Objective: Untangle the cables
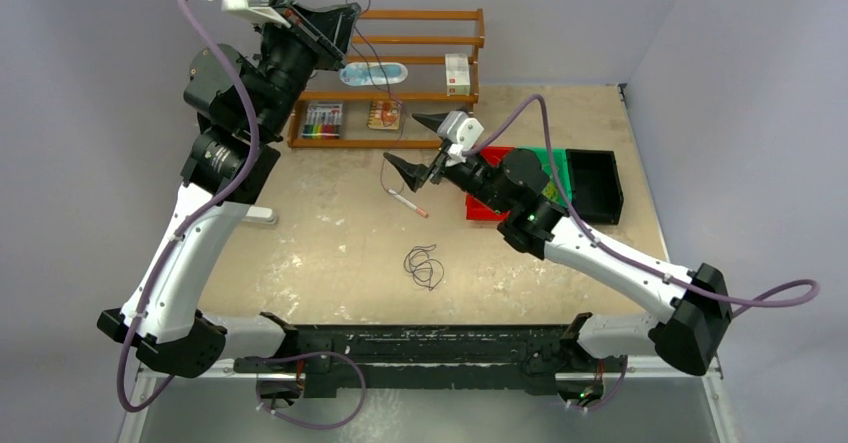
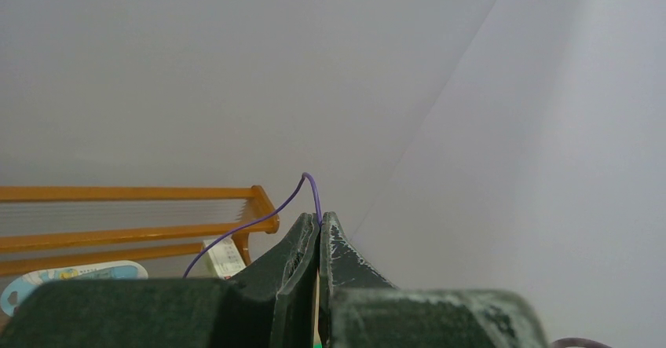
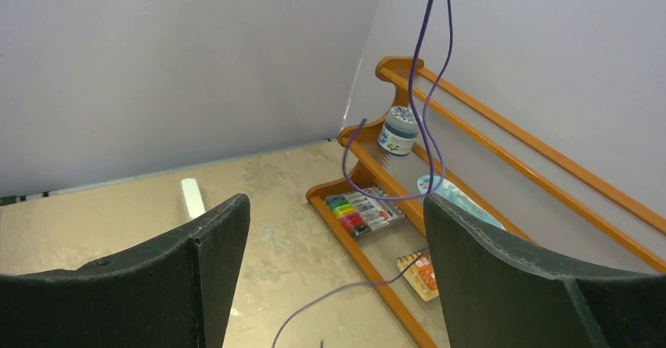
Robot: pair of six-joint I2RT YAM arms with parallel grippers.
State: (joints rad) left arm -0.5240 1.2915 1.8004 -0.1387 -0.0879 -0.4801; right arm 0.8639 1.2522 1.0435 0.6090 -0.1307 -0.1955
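Though the thin purple wire is faint from above, the left gripper clamps it aloft; right gripper jaws apart, wire dangling ahead; dark looped tangle on beige table

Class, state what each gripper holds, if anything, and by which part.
Left gripper pinches the purple cable near a bend; right gripper, open, holds nothing.

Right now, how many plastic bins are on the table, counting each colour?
Red bin: 1
Green bin: 1
Black bin: 1
Total: 3
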